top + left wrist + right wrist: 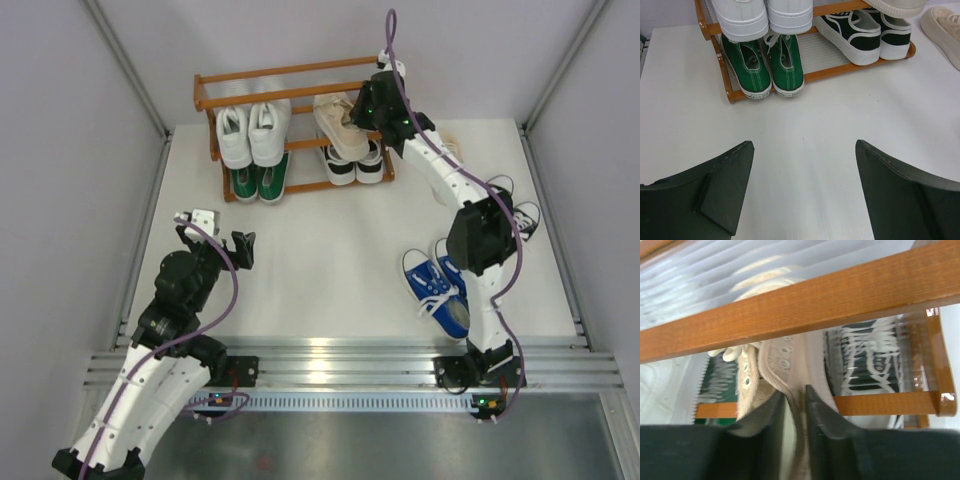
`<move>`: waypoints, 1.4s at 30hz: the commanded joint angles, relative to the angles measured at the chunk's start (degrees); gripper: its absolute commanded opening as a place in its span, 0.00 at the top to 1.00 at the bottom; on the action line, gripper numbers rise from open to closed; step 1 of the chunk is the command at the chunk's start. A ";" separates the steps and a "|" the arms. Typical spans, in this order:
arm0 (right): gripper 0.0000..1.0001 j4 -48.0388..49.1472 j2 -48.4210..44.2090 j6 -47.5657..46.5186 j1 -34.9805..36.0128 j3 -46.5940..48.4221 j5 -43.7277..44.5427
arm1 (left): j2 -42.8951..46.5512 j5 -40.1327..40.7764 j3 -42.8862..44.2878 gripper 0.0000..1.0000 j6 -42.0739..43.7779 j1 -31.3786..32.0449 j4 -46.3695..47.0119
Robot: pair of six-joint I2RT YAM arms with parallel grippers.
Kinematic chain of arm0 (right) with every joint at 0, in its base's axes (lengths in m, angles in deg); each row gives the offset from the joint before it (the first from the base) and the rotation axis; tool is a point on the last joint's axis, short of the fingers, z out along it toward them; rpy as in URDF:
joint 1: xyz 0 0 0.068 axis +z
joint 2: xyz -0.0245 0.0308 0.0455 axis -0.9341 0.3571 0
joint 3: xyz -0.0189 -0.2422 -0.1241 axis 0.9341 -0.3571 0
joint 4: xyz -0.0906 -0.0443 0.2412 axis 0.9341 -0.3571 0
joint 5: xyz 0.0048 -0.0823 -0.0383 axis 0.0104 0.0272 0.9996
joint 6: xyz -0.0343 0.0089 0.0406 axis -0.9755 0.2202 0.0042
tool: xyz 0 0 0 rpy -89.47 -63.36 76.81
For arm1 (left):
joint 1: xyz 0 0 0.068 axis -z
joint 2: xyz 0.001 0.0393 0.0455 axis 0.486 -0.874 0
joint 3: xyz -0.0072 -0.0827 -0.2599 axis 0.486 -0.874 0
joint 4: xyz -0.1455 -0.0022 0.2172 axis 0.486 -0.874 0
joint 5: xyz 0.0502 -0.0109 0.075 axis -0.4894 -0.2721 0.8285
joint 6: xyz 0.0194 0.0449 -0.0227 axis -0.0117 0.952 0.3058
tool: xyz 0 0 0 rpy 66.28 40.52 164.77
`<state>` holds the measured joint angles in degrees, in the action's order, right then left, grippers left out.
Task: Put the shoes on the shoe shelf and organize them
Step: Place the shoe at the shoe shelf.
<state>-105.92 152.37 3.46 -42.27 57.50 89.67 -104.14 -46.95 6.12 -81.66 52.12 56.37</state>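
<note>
The tabletop carries the shoe shelf at twelve o'clock in the top view. The beige shoe, pale canvas with a row of eyelets, sits at the top tier's right half. The right end effector pinches its collar. It should settle the sole flat across both rails before letting go. The left end effector gapes wide at eight o'clock, holding nothing.

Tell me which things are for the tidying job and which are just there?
For the job: shoe shelf, white shoes, green shoes, black-and-white shoes, beige shoe between the right fingers, other beige shoe, blue shoes, black shoes.
Just there: purple cables, metal rails.
</note>
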 commanded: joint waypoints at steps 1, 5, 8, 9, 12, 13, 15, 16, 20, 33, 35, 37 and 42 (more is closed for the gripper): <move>0.72 6.66 -1.55 -0.41 0.44 1.59 -1.97 | -0.32 0.24 -0.12 0.13 0.86 -0.11 1.44; 0.61 7.63 -4.26 -2.34 0.17 -1.48 -4.18 | -0.05 -0.11 -0.12 0.12 0.77 -0.20 1.44; 0.54 8.34 -6.64 -4.10 0.17 -3.15 -5.42 | 0.04 -0.37 -0.03 0.13 0.77 -0.11 1.44; 0.53 8.25 -7.26 -4.62 0.17 -3.42 -5.59 | 0.12 -0.29 -0.03 0.12 0.77 -0.11 1.44; 0.47 7.81 -9.54 -6.73 0.17 -5.09 -6.82 | 0.30 -0.46 -0.03 0.12 0.69 -0.11 1.53; 0.47 7.81 -10.33 -7.78 0.17 -5.97 -7.61 | 0.21 -0.64 -0.03 0.12 0.69 -0.11 1.44; 0.45 8.25 -12.88 -9.19 0.17 -8.86 -7.53 | 0.39 -0.64 -0.03 0.12 0.60 -0.11 1.44; 0.45 8.16 -13.76 -11.03 0.26 -9.92 -10.23 | 0.39 -0.81 -0.03 0.12 0.60 -0.11 1.44; 0.42 7.81 -19.11 -17.53 0.17 -15.28 -12.36 | 0.48 -0.99 -0.03 0.12 0.60 -0.11 1.44; 0.04 1.48 -24.14 -56.13 -1.06 -25.22 -30.82 | 1.27 -1.96 -0.03 0.13 0.51 -0.11 1.53; 0.05 0.09 -21.87 -57.97 -1.23 -23.65 -30.56 | 1.27 -1.96 0.05 0.13 0.51 -0.11 1.44; 0.05 0.16 -20.37 -58.85 -1.23 -22.68 -29.86 | 1.35 -2.05 -0.03 0.12 0.51 -0.11 1.44; 0.05 2.80 -16.76 -58.07 -1.67 -20.57 -27.13 | 1.35 -2.57 0.05 0.12 0.42 -0.11 1.44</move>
<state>-105.09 134.05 -52.71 -43.17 33.50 61.57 -103.31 -48.56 6.12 -81.41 52.12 56.35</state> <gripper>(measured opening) 0.948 0.875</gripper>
